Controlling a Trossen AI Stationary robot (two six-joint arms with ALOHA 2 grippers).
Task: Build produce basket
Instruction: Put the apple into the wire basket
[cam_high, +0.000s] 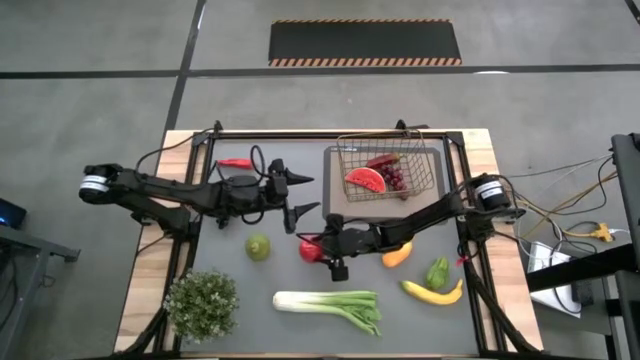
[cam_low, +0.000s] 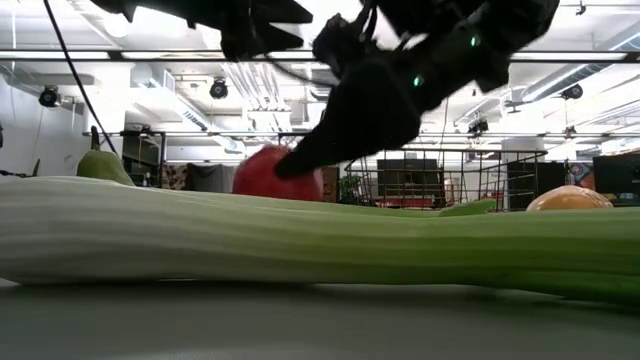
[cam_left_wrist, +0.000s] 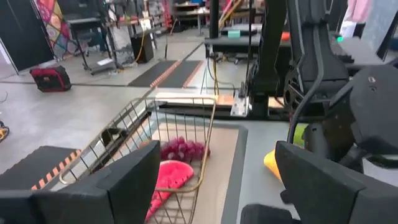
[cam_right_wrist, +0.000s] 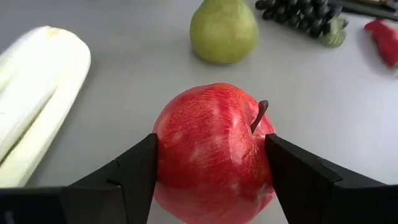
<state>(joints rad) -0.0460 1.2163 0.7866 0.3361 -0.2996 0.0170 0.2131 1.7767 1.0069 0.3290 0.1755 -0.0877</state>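
Between right fingers (cam_right_wrist: 134, 171): red apple (cam_right_wrist: 214, 149).

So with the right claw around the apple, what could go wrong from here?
1. The right claw grips the round, glossy red apple only at its two sides; it could squirt out when lifted.
2. The basket already holds the watermelon slice and grapes, so a dropped apple may land on them or clip the wire rim.
3. The left claw, open, is held high beside the basket, so the arms could crowd each other during the carry.
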